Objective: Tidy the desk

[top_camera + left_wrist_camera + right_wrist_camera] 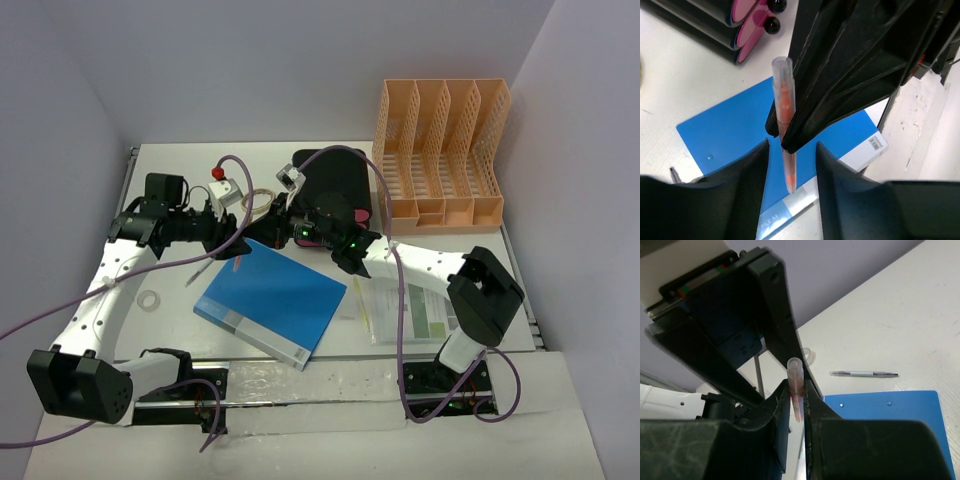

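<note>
Right pincer [797, 401] is clamping the pen [795, 372] mid-air above the white counter [890, 330]; left pincer [791, 148] is standing wide around it. I'm judging the pen light, stiff, slick; gripping mid-barrel suits.

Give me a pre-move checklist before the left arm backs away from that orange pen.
1. The right gripper is shut on the orange pen: ok, it pinches the barrel.
2. The left gripper is open: ok, its fingers stand apart on either side of the pen, with gaps showing.
3. Pen clear of the desk: ok, it hangs above the blue folder.
4. Grip firm enough not to slip: cannot tell.
5. Retreat path free of the purple cable: cannot tell.
</note>
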`<state>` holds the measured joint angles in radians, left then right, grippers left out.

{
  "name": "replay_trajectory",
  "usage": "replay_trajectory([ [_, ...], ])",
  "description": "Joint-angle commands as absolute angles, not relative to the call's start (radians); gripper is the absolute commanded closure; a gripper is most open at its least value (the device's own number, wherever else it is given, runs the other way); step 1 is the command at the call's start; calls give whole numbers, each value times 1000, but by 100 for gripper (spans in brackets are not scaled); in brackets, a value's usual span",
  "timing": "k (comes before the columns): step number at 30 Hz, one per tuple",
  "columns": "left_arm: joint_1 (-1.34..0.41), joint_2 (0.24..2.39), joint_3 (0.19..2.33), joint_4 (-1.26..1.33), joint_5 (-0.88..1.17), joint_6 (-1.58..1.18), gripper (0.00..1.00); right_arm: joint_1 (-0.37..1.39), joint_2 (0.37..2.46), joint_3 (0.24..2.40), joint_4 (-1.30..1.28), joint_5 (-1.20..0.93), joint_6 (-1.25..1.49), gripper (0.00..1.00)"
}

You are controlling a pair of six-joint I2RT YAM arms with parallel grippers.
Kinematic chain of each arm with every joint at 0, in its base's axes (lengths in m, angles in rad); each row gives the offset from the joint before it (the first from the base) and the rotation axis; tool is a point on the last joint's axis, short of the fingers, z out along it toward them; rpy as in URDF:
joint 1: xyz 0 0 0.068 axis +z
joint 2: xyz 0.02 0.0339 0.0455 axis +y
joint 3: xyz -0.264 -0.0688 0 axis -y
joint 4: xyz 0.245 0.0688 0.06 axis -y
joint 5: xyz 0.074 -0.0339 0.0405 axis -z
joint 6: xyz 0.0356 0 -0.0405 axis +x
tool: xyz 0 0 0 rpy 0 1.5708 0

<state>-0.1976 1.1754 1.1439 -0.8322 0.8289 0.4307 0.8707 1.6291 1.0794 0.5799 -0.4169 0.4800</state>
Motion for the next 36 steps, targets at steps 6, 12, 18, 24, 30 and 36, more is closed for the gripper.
replay_trajectory([
  [6,-207,1178,1126,-727,819,410,76,875,1600,1129,602,-411,473,100],
  [12,-218,1182,1107,-697,814,401,99,876,1611,1132,611,-417,484,100],
  [18,-218,1167,1107,-696,796,388,100,877,1603,1122,584,-429,458,82],
  [24,-218,1166,1114,-698,785,379,100,876,1577,1097,568,-442,440,56],
  [30,-218,1161,1108,-709,784,385,100,864,1511,1096,498,-410,402,39],
  [36,-218,1161,1107,-710,780,387,100,847,1500,1164,395,-430,346,37],
])
